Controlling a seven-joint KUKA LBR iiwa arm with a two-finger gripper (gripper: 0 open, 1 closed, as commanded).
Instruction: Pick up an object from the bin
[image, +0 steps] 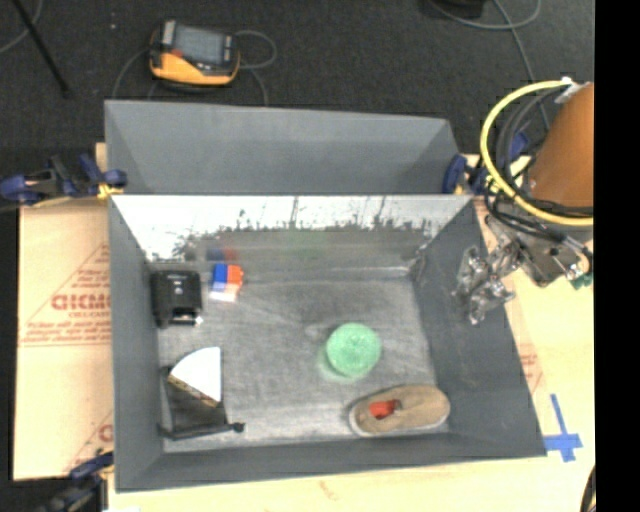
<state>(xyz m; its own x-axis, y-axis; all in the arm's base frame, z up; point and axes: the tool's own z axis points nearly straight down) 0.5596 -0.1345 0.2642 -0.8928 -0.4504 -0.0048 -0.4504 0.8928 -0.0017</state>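
One tan oval pad (400, 410) is lying near one green ball (352, 350). The gripper (480, 292) is hanging by the right wall (478, 385), and I cannot tell how its jaws are standing.

The middle bin floor (285, 335) lies open; green ball (352, 350) and tan slipper (398, 410) block its lower-right corner.

Nothing legible from here. Cardboard sheet (60, 330) left of the bin (280, 150) carries red block print running sideways, letters too broken up to read. Small black box (176, 297) in the bin's left part and orange-black handheld unit (195, 52) on the floor: any markings too small to tell.
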